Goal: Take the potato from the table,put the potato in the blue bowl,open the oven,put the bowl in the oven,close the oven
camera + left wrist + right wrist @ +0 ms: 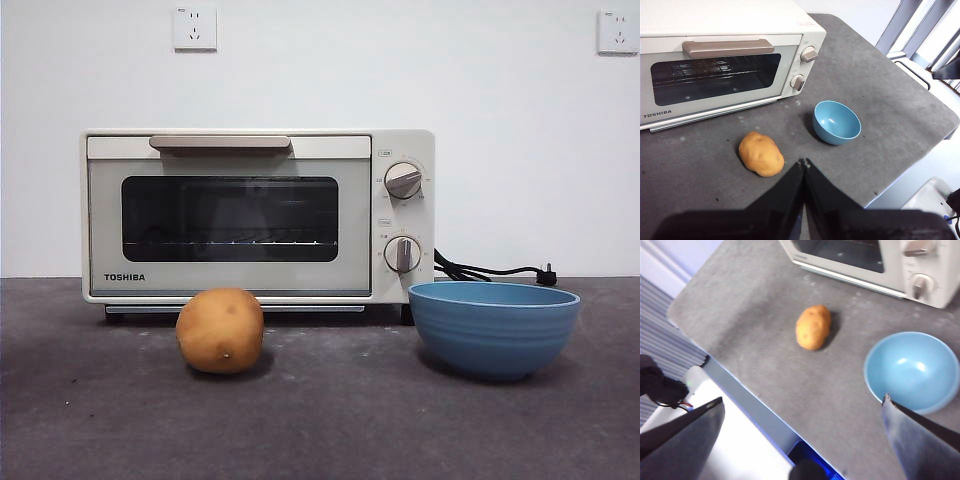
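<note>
The tan potato (220,330) lies on the dark grey table (330,420) in front of the oven's left half. An empty blue bowl (494,328) stands to its right, below the oven's knobs. The cream TOSHIBA oven (257,216) stands behind both, its door shut. My left gripper (804,162) is shut, hovering high above the table near the potato (761,154), with the bowl (836,122) beyond. My right gripper (802,407) is open, high over the table's front edge, with the bowl (911,370) by one jaw and the potato (813,327) farther off. Neither gripper shows in the front view.
The oven's black cord and plug (495,270) lie behind the bowl. Two wall sockets (194,28) sit on the white wall. The table's edge (747,400) runs just under my right gripper, with robot hardware below it.
</note>
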Motion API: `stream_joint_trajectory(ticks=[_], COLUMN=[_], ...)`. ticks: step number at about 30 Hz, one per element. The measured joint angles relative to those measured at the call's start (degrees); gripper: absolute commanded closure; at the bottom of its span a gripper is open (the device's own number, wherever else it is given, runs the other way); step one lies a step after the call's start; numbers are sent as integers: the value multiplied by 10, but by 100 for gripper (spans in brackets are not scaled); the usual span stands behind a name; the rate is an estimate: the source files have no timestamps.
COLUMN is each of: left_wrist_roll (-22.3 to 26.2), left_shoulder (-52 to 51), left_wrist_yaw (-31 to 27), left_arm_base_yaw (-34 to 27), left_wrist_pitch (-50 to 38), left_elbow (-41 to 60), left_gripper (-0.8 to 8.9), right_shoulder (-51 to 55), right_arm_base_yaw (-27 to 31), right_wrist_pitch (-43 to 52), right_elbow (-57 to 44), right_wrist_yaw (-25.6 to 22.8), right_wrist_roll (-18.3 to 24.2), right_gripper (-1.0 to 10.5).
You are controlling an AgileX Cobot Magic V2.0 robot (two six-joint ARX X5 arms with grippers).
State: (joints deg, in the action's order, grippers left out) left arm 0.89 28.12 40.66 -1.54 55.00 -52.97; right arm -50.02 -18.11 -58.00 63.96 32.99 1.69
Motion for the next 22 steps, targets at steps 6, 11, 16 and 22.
stream_joint_trajectory(ticks=[6,11,16,22], left_wrist_roll=[0,0,0,0], left_shoulder=[0,0,0,0], left_wrist_yaw=[0,0,0,0], left_arm_base_yaw=[0,0,0,0], left_wrist_pitch=[0,0,0,0], left_elbow=[0,0,0,0], left_gripper=[821,821,821,821], right_shoulder=[-68,-150,-248,-364], right_arm_base_yaw=[-88,-177,-239,-278], right_wrist_pitch=[104,207,302,380], right_elbow=[0,0,1,8], right_wrist_yaw=[-3,-45,-108,-189], right_wrist_roll=[-39,-73,-100,-118], right_gripper=[350,350,350,350])
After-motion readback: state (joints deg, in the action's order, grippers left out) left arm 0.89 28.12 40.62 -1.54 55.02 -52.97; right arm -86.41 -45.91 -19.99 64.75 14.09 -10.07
